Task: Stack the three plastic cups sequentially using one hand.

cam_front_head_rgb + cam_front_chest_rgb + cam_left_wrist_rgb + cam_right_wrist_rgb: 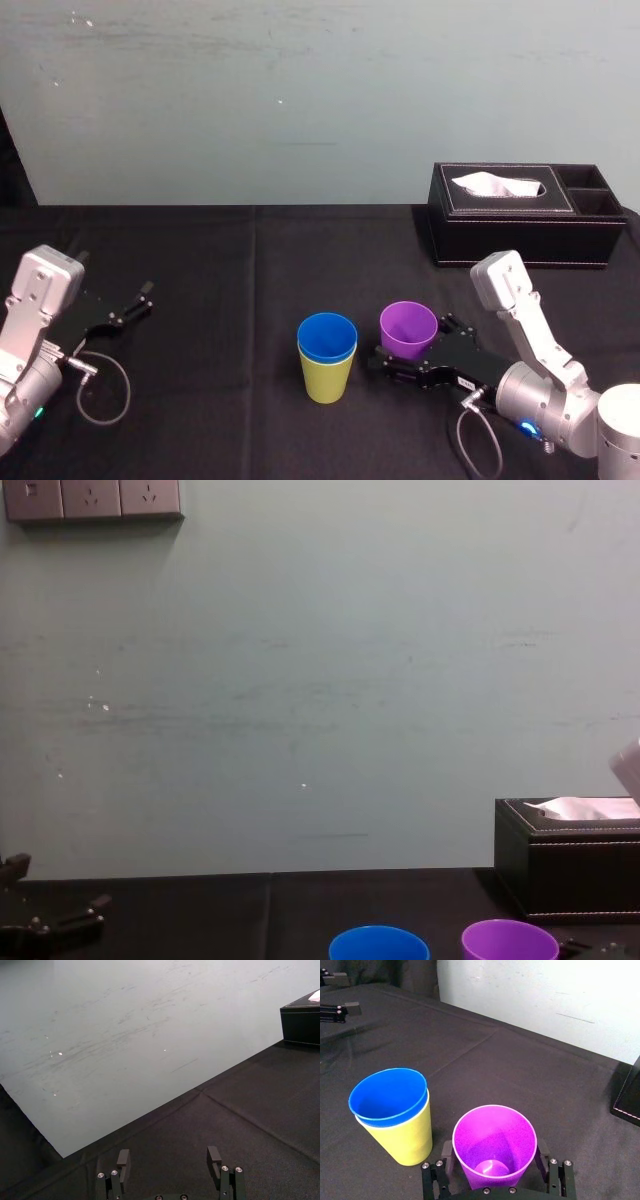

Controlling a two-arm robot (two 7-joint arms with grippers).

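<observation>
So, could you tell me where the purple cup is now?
In the head view, the purple cup stands right of centre, right gripper around its base, right of the blue cup nested in the yellow-green cup.

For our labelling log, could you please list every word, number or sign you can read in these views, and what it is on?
White label on the right gripper, which holds the purple cup: too small to read.
Black tissue box, blue cup, yellow-green cup, wall sockets: no text visible.
Left gripper, parked open at the left: no marking visible.
</observation>
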